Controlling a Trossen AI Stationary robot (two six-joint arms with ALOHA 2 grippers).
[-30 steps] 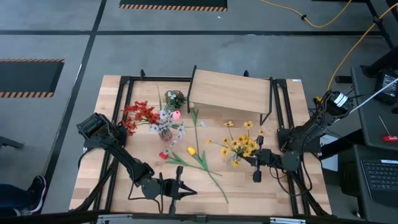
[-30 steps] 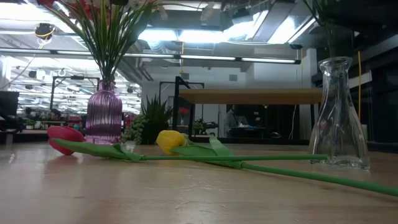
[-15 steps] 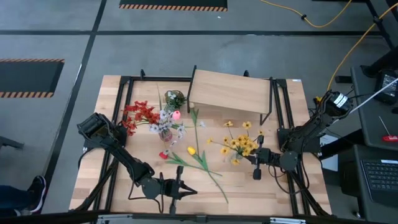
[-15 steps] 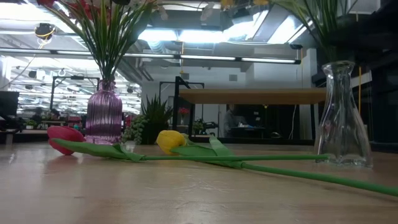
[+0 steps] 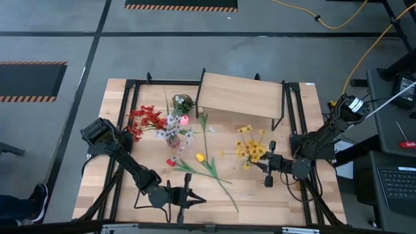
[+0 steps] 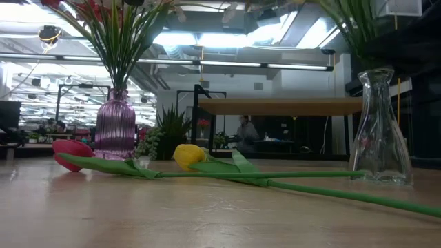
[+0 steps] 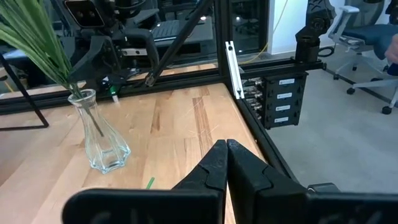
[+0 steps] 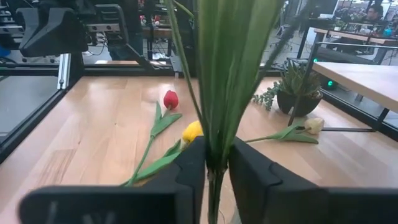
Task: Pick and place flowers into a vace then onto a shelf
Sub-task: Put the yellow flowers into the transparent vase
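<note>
No words, numbers or brand names can be read anywhere. The small white labels [image 7: 283, 99] on the black box at the table's edge have print on them, but it is too tiny to make out.
</note>
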